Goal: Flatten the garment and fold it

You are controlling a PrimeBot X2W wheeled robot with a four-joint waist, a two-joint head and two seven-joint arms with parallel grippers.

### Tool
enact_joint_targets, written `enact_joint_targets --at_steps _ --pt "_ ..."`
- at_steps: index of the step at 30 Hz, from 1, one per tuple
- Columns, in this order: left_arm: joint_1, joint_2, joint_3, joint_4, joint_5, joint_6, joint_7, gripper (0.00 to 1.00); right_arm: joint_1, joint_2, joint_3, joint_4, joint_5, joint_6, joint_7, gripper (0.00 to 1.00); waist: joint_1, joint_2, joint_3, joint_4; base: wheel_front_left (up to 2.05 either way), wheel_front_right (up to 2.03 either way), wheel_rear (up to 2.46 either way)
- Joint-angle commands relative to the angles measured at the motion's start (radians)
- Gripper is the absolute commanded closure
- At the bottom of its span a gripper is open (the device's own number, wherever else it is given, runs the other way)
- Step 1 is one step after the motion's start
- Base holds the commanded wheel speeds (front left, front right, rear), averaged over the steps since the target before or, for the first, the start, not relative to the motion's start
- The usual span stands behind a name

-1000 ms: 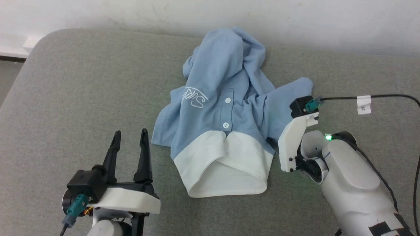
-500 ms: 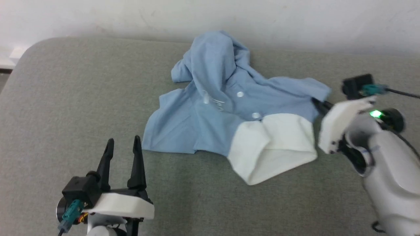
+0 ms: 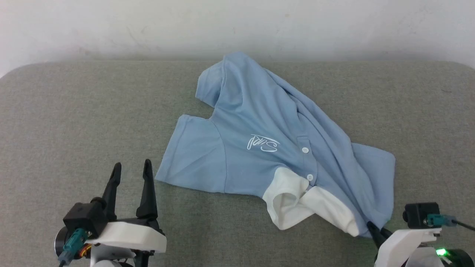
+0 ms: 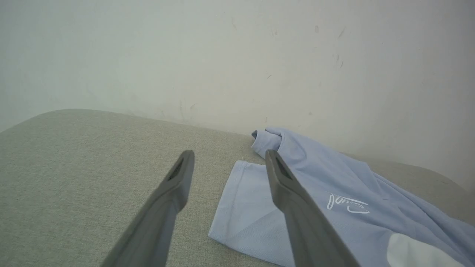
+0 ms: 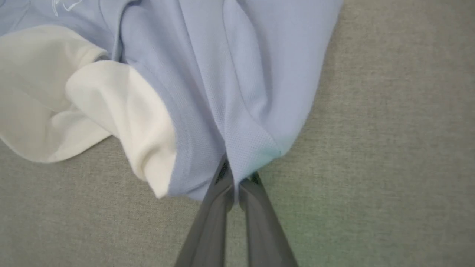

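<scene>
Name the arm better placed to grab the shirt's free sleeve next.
Left. The left gripper stands open beside the near sleeve of the garment; the right gripper is shut on its opposite edge.

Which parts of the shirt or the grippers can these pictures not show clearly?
- Head view: the right gripper is partly cut off by the bottom edge.
- Right wrist view: its fingertips are hidden in the garment's corner.
- Left wrist view: the white collar is cut off at the lower right corner.
</scene>
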Motion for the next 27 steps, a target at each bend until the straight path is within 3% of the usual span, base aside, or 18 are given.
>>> enact_joint_targets --at_steps 1,4,11,15,21,27 --pt "0.010 0.008 0.002 0.002 -0.004 0.008 0.009 0.00 0.011 0.010 -0.001 -0.007 -0.004 -0.001 -0.019 0.00 0.0001 -0.0001 -0.003 -0.005 0.00 0.00 0.00" --pt "0.010 0.011 0.000 0.006 -0.005 0.008 0.015 0.00 0.010 0.018 -0.014 -0.010 -0.015 -0.001 -0.081 0.00 0.0001 -0.0001 -0.006 -0.006 0.00 0.00 0.00" --pt "0.024 0.024 0.003 0.024 -0.014 0.013 0.036 0.00 -0.032 0.032 -0.072 -0.050 -0.059 -0.001 -0.345 0.00 0.0001 -0.0001 -0.041 -0.016 0.00 0.00 0.00" --pt "0.016 0.040 0.001 0.033 -0.021 0.010 0.074 0.00 -0.029 0.032 -0.069 -0.079 -0.084 -0.001 -0.412 0.00 0.0001 -0.0001 -0.060 -0.019 0.00 0.00 0.00" --pt "-0.073 0.074 -0.045 0.091 -0.050 -0.049 0.219 0.00 -0.014 0.032 -0.016 -0.138 -0.111 -0.001 -0.439 0.00 0.0001 -0.0001 -0.048 -0.032 0.00 0.00 0.00" --pt "-0.221 0.083 -0.097 0.266 -0.122 -0.142 0.420 0.00 -0.024 0.033 0.033 -0.152 -0.110 -0.001 -0.435 0.00 0.0001 -0.0001 -0.012 -0.060 0.00 0.00 0.00"
